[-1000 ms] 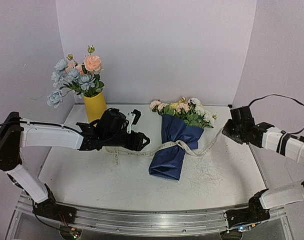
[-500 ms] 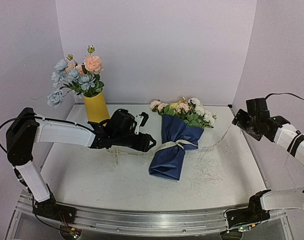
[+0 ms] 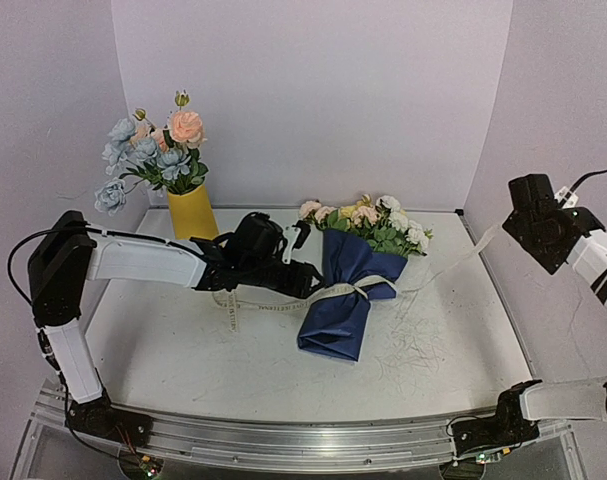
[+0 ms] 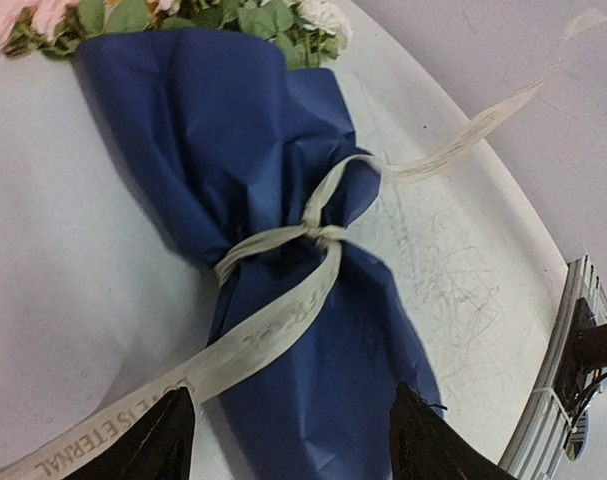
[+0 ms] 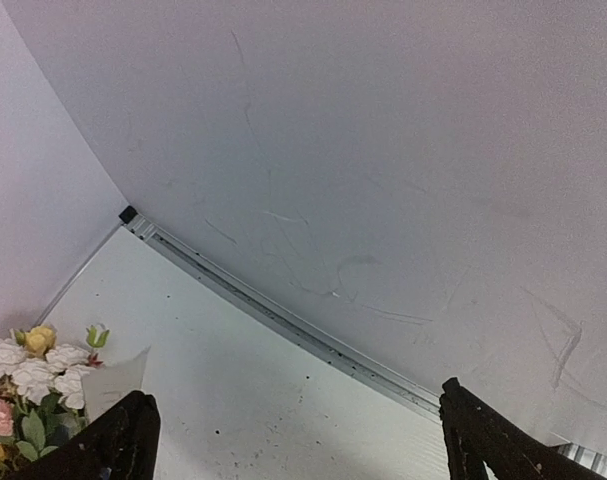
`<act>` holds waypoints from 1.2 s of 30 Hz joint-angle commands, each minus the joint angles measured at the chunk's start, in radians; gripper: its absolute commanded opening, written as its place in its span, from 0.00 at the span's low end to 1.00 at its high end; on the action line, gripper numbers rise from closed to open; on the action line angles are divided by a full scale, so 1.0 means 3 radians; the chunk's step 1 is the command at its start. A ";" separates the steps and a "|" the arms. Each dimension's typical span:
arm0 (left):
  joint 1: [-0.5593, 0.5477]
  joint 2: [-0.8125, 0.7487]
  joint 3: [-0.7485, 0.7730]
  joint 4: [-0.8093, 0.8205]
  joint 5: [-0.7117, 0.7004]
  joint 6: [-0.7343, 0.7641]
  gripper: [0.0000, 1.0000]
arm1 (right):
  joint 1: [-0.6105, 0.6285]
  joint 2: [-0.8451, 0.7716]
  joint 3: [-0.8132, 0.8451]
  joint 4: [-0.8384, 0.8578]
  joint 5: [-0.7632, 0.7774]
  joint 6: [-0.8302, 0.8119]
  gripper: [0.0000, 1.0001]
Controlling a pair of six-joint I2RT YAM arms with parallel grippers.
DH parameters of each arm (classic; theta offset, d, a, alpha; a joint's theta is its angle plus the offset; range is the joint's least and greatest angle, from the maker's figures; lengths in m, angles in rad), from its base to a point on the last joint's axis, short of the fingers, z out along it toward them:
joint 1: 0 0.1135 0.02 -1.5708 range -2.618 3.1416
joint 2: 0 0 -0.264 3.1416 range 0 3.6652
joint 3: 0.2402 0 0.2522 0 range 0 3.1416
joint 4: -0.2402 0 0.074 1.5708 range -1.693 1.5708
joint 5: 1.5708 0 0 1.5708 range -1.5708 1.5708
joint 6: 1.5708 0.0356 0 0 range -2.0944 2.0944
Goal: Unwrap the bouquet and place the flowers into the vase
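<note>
Untie step in hand, none of the unwrap done yet. Looking at bouquet (image 3: 345, 300) flat on the desk (image 3: 183, 350), centre, flowers (image 3: 368, 218) toward the back wall, blue wrap (image 4: 213, 130) cinched by cream ribbon (image 4: 273, 335). Knot (image 4: 318, 235) not undone, looks like one simple crossing.

Reading left end effector (image 4: 291, 395) as released: fingers (image 4: 168, 445) spread, straddling the wrap's lower end, printed tail running just beside one finger, nothing pinched. Reading right end effector (image 5: 295, 400) as released too, raised at the right edge, well apart from the bouquet. Can't tell if the other tail's end touches a finger or just hangs near it.

Noting yellow vase (image 3: 190, 213) back-left, upright, holding pale blue and peach blooms, just behind the left arm.

Suggest:
- Pin the wrap below the knot with the left.
- Grab the right tail close to the knot.
- Pull low along the desk, away from the crossing, not upward.
- Avoid dragging the whole bundle.
- Expect crinkled paper to spring open once loose. Mind the thin stems.
</note>
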 commanded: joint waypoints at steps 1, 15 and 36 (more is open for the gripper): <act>-0.0167 0.0394 0.0777 0.0106 0.0194 0.0154 0.69 | -0.0007 -0.0106 0.0222 -0.0091 -0.0174 -0.0296 0.98; -0.0292 0.0913 0.1461 -0.0140 -0.0240 0.0034 0.65 | 0.0000 -0.0501 -0.0844 0.1634 -0.3428 -0.1662 0.69; -0.0104 0.0353 0.0527 -0.0184 -0.0366 -0.0115 0.63 | 0.0693 0.0356 -0.1084 0.2551 -0.3368 -0.1844 0.51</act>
